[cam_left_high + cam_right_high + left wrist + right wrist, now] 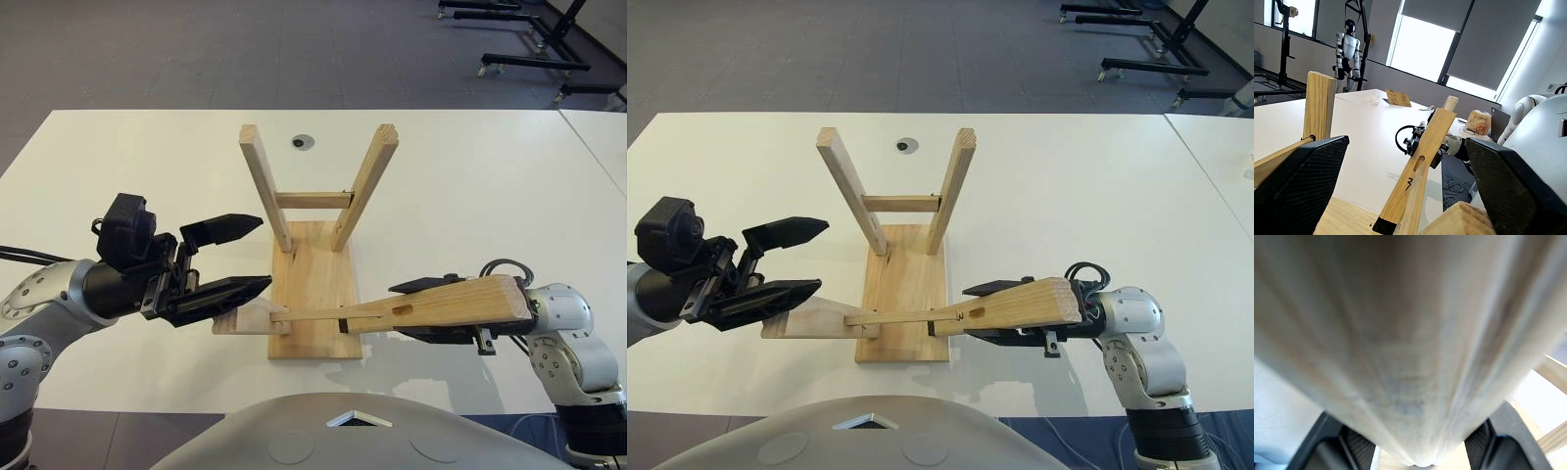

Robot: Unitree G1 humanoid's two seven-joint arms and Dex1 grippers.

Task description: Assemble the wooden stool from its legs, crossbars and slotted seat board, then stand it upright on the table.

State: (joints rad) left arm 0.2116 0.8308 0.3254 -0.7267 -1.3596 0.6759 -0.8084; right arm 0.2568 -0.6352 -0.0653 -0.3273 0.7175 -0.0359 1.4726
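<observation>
Wooden seat board (318,284) lies flat at table centre. Upright legs (263,186) stand at its 12 o'clock end, joined by a crossbar (313,200). Right gripper (377,309), at 4 o'clock, is clamped on a third leg (460,299). A handwritten mark (1409,182) by its slot is not legible. Left gripper (265,253), at 9 o'clock, is spread wide and grasps nothing, over a fourth leg (243,319).

Black wheeled frames (534,61) stand on the grey floor (147,49) behind; a neighbouring white bench (607,132) edges in at right.
</observation>
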